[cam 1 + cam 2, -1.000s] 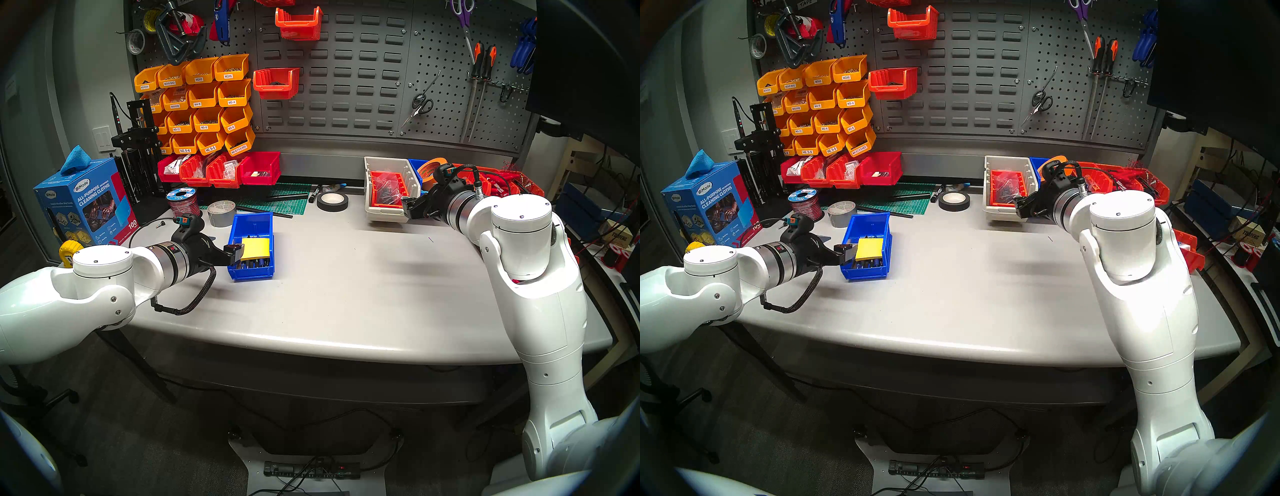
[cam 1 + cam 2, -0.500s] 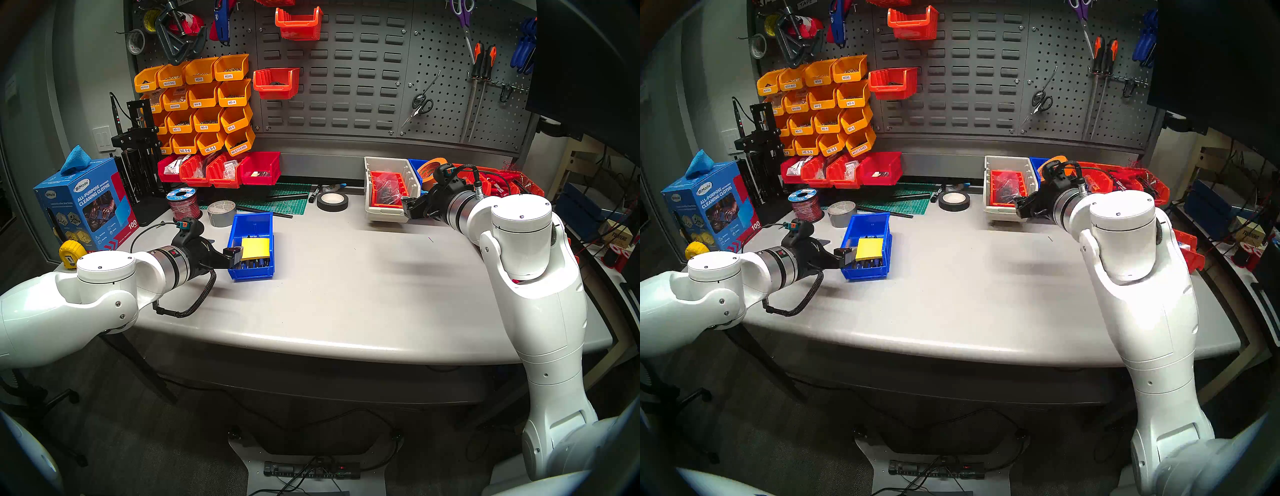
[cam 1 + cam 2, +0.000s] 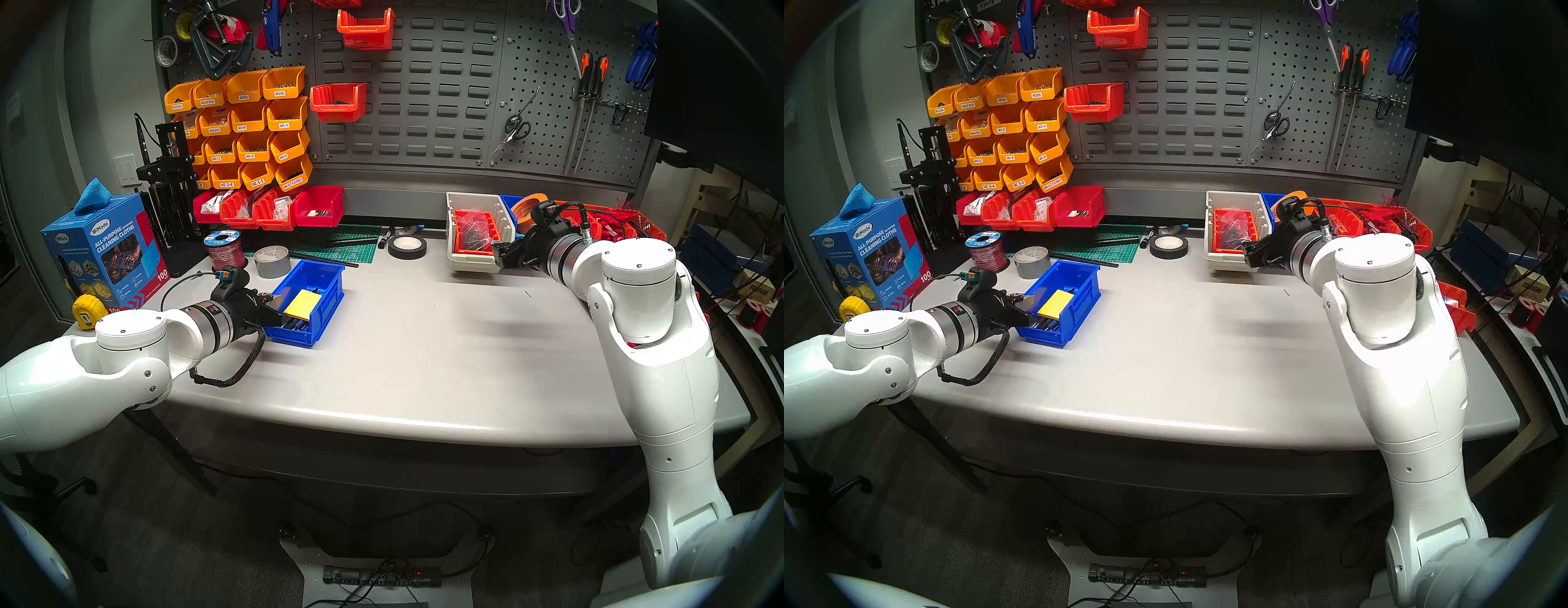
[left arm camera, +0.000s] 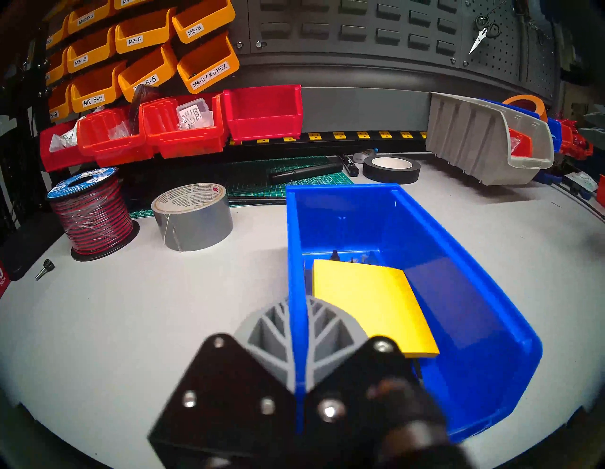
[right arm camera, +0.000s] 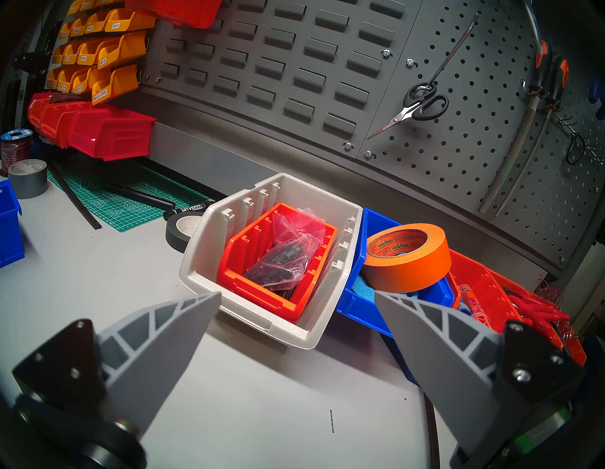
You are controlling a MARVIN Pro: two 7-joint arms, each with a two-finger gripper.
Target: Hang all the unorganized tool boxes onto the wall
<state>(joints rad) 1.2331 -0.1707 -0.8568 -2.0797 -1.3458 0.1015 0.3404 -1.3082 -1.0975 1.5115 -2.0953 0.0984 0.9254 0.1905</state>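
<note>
A grey table [image 3: 424, 361] bears a blue bin [image 3: 312, 305], beige bin [image 3: 471, 259] and tape rolls [image 3: 272, 260].

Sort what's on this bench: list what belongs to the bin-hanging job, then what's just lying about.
Job:
- blue bin, its side wall clamped by the left gripper
- beige bin
- second blue bin
- louvred panel
- right gripper, open

Lying about:
- grey duct tape
- black tape
- wire spool
- cutting mat
</note>
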